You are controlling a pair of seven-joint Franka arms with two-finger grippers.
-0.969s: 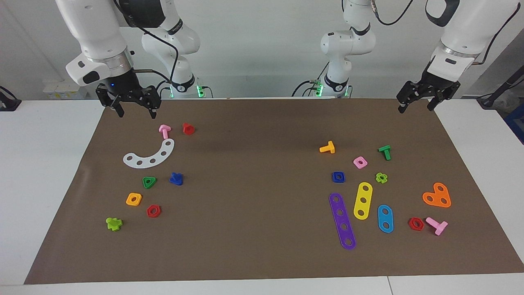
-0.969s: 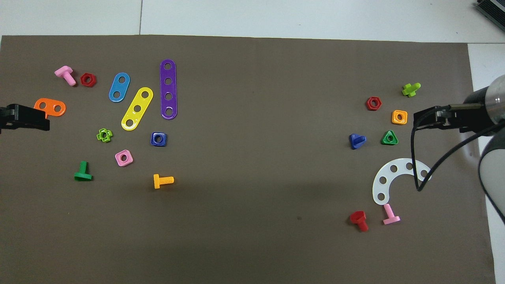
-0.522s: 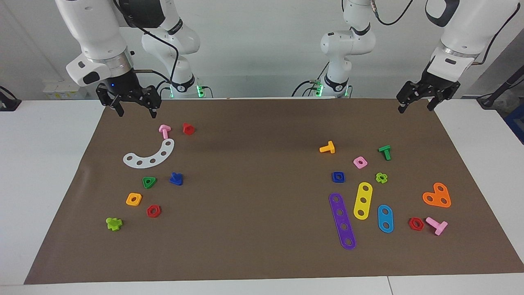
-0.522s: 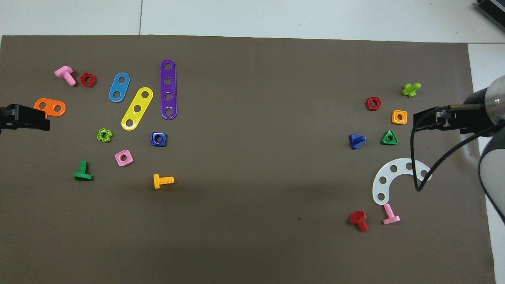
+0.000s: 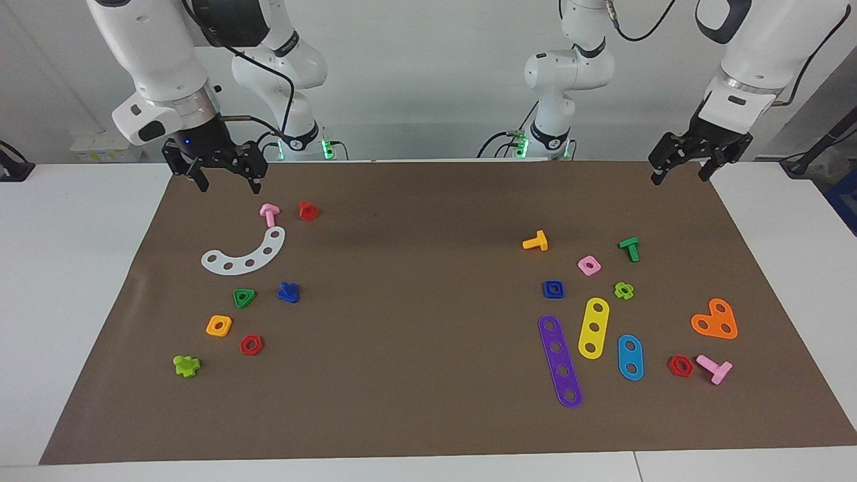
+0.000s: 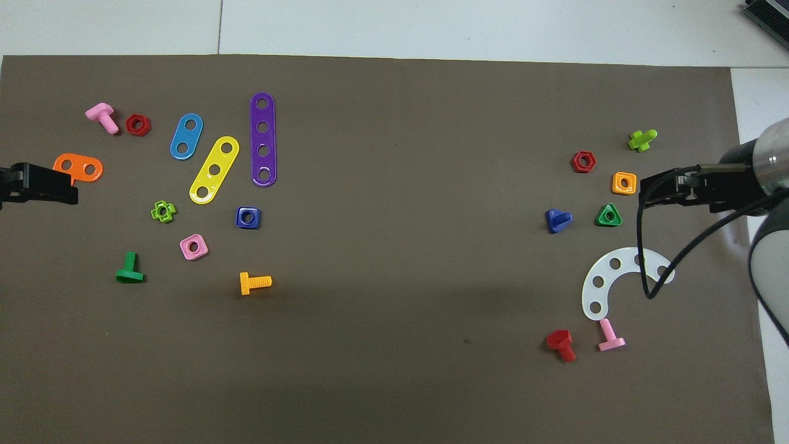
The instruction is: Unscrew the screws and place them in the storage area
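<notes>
The white table point(image 5: 80, 281) carries a wide brown paper mat point(image 5: 428, 348) that takes up most of it, and both arms hang over the mat's edge nearest the robots. The right gripper point(image 5: 229, 182) is up in the air over the mat's corner at the right arm's end, its fingers spread apart and holding nothing. The left gripper point(image 5: 679, 173) hovers over the corner at the left arm's end, fingers spread too and empty.

At the right arm's end lies the storage area point(image 5: 201, 294), an unmarked patch of mat with a white curved strip point(image 5: 244, 254) of five holes. Farther from the robots than that strip sit a green triangular nut point(image 5: 244, 297), an orange nut point(image 5: 219, 325) and a red nut point(image 5: 251, 345), each apart from the others. The blue screw point(image 5: 288, 292) rests on the mat just beside the green triangular nut, toward the table's middle, touching nothing.

Toward the left arm's end are a purple strip point(image 5: 560, 361), a yellow strip point(image 5: 593, 327) and a blue strip point(image 5: 630, 357), side by side and apart.
</notes>
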